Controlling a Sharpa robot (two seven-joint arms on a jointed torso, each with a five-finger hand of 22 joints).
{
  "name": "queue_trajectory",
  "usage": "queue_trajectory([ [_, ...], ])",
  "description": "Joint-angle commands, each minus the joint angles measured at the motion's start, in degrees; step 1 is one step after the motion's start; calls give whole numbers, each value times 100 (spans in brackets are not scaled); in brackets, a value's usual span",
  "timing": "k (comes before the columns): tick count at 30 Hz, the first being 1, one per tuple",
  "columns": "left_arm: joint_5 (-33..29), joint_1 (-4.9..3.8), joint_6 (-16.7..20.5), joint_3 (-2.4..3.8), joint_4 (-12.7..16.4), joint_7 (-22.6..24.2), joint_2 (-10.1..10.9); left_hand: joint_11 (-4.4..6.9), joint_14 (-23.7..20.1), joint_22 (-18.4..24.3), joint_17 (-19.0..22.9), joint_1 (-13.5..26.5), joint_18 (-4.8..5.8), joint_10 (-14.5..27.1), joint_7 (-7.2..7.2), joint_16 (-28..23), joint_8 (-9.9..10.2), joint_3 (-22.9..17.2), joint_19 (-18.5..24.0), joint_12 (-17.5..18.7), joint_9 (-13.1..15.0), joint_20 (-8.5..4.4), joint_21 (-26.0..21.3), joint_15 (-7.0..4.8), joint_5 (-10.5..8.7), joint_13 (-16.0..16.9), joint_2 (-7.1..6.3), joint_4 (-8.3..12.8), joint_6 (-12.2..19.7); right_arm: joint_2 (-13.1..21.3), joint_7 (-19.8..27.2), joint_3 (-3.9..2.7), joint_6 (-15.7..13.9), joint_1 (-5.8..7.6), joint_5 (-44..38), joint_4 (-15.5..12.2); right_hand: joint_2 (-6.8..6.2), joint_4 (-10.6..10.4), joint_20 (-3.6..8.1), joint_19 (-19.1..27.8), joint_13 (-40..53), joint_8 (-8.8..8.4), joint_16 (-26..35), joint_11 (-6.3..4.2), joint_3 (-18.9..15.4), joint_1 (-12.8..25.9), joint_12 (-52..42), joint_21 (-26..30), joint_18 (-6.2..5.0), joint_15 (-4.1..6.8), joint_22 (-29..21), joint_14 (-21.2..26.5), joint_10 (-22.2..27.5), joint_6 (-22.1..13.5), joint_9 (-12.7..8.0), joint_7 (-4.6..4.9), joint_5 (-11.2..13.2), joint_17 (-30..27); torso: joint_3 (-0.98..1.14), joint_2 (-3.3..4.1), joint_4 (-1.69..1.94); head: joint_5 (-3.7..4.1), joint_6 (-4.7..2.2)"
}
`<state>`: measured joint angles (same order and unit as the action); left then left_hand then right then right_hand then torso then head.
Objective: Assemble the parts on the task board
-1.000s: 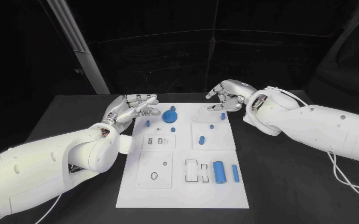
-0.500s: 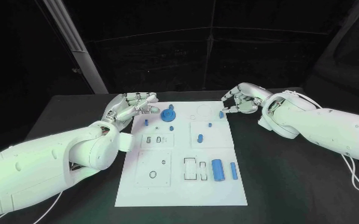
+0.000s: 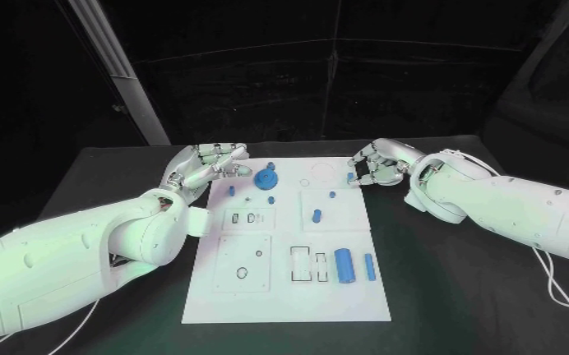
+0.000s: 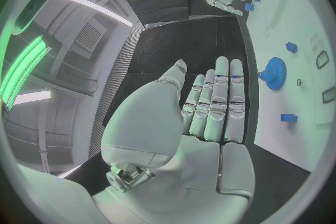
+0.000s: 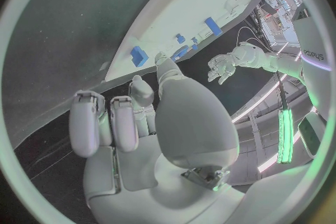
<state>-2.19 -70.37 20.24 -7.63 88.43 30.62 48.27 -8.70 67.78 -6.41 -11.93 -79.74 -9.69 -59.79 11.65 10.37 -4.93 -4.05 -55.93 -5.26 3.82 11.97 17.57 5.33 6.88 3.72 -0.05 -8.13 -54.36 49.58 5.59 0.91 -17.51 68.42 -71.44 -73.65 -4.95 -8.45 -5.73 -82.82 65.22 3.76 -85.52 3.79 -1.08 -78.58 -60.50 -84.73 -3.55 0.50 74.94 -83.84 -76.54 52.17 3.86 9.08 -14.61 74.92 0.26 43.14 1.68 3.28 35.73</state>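
Note:
The white task board (image 3: 284, 289) lies in the middle of the table. My right hand (image 3: 380, 166) hovers at its far right corner with its fingers loosely bent and nothing in them. A small blue part (image 3: 351, 177) stands on the board just off those fingers; the right wrist view shows the part (image 5: 139, 56) apart from my hand (image 5: 147, 129). My left hand (image 3: 208, 164) is at the board's far left corner, fingers stretched out and empty (image 4: 210, 117). A blue gear (image 3: 268, 178) sits on the board beside it (image 4: 274, 73).
Small blue pegs (image 3: 231, 191) (image 3: 270, 200) (image 3: 332, 195) (image 3: 318, 215) stand on the far half of the board. A thick blue cylinder (image 3: 344, 265) and a thinner one (image 3: 369, 266) lie near the front right. A slanted metal post (image 3: 107, 51) rises at the far left.
My right hand has moved a little outward and down at the board's far right corner, and is now beside the small blue part standing there. The left hand has hardly moved.

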Motion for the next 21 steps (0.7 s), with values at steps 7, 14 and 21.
queue_trajectory([
  [7,25,-7,-77,5,-4,16,-23,-12,7,7,-8,-56,-86,-39,4,-33,19,6,-18,28,-5,18,-37,39,-31,-5,-22,38,-43,-102,10,-3,97,-9,-64,158,103,23,11,13,44,20,10,-7,-4,-121,-43,13,63,7,128,-388,0,26,12,-11,77,375,2,-4,7,43,6],
  [14,25,-7,-75,5,-8,15,-21,-12,7,7,-8,-56,-86,-39,4,-33,19,6,-18,28,-5,18,-37,39,-31,-5,-22,38,-43,-144,-39,-3,119,-13,-53,219,267,103,23,5,76,50,7,-26,99,-268,-85,9,64,23,140,-391,-26,120,25,-28,212,391,1,-6,1,19,22],
  [21,25,-7,-79,5,-11,15,-24,-12,7,7,-8,-56,-86,-39,4,-33,19,6,-18,28,-5,18,-37,39,-31,-5,-22,38,-43,-197,-47,-3,205,-22,-115,276,344,159,37,-3,122,86,3,-45,173,-326,-144,4,67,38,153,-395,-60,255,38,-48,297,406,5,-7,0,33,31],
])
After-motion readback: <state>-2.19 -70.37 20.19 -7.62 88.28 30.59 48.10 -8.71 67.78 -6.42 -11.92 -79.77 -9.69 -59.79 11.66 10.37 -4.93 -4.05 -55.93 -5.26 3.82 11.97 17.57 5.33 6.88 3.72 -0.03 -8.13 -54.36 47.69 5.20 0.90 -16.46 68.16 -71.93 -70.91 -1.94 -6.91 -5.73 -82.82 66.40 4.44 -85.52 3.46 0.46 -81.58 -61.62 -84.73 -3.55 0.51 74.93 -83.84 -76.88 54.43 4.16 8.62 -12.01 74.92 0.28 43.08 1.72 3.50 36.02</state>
